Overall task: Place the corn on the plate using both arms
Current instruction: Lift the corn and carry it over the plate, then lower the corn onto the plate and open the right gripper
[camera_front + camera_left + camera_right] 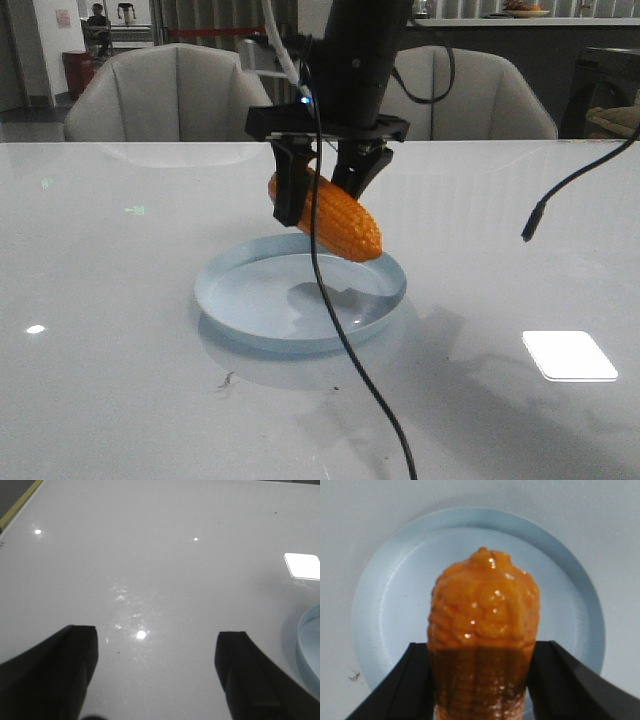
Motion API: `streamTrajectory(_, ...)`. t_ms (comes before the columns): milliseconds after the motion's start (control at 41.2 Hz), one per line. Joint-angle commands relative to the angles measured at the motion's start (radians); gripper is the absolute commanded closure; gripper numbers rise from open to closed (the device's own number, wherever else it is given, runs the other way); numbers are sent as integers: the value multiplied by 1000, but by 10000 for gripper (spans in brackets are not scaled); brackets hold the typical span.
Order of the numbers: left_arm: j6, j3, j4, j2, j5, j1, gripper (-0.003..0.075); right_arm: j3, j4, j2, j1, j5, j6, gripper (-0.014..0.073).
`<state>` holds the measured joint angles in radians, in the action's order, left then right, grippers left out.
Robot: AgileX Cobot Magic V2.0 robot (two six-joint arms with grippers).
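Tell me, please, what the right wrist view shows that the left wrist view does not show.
Only the right wrist view shows the corn, clamped between the right gripper fingers and held over the plate, whose full round outline is visible there. Only the left wrist view shows the left gripper, open and holding nothing, above bare table with light reflections. Both views share the white table and the pale blue plate, though the left wrist view catches just an edge of the plate.
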<state>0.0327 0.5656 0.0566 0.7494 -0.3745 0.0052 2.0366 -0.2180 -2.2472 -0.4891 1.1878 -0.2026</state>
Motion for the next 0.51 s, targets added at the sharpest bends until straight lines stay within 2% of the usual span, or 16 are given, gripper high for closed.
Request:
streamTrajectory(0, -6, 29, 8, -5, 56, 3, 174, 34, -16, 38, 3, -4, -6, 329)
streamTrajectory(412, -6, 29, 8, -5, 52, 3, 174, 34, -104, -9, 3, -18, -6, 328)
streamTrajectory(485, -6, 29, 8, -5, 52, 3, 174, 34, -104, -9, 3, -21, -6, 298)
